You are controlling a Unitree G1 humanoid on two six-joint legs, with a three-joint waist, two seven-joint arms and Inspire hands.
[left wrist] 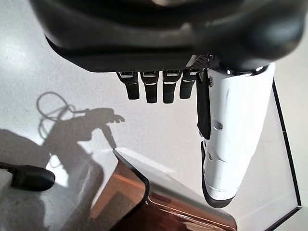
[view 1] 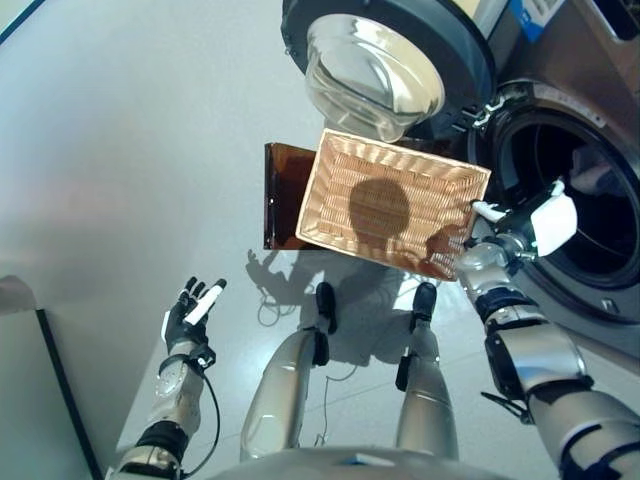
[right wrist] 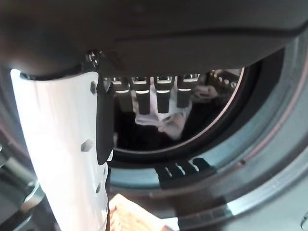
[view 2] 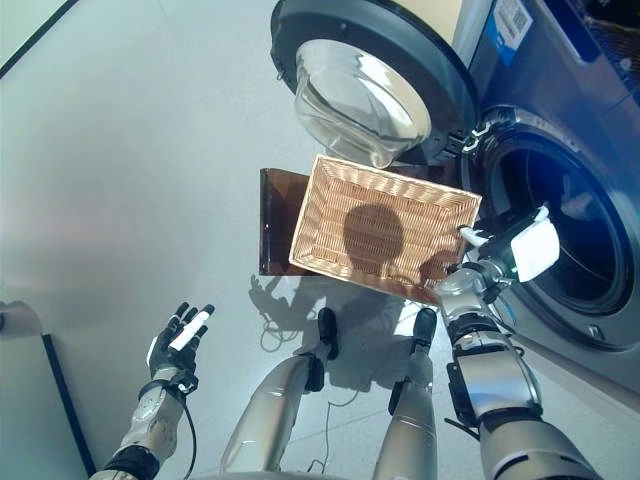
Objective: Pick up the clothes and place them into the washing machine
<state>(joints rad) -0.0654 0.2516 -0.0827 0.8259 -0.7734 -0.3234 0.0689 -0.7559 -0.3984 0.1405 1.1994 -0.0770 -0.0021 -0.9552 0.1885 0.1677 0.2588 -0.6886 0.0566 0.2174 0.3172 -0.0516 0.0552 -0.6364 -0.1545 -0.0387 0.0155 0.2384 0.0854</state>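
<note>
- My right hand (view 1: 545,225) is at the washing machine (view 2: 560,230) opening, fingers straight and apart, holding nothing
- Clothes (right wrist: 163,120) lie inside the drum, pale cloth just past my fingertips in the right wrist view
- Wicker basket (view 1: 390,200) sits on a low brown stand beside the open door (view 1: 385,60), nothing in it
- My left hand (view 1: 190,315) hangs over the floor, well apart from the basket, fingers relaxed and spread

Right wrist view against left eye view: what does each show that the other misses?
Only the right wrist view shows up close the pale clothes lying deep in the drum, past the right hand's straight fingers. Unlike the right wrist view, the left eye view shows the whole empty wicker basket, the open glass door and the idle left hand. Both show the washing machine opening and the right hand.
</note>
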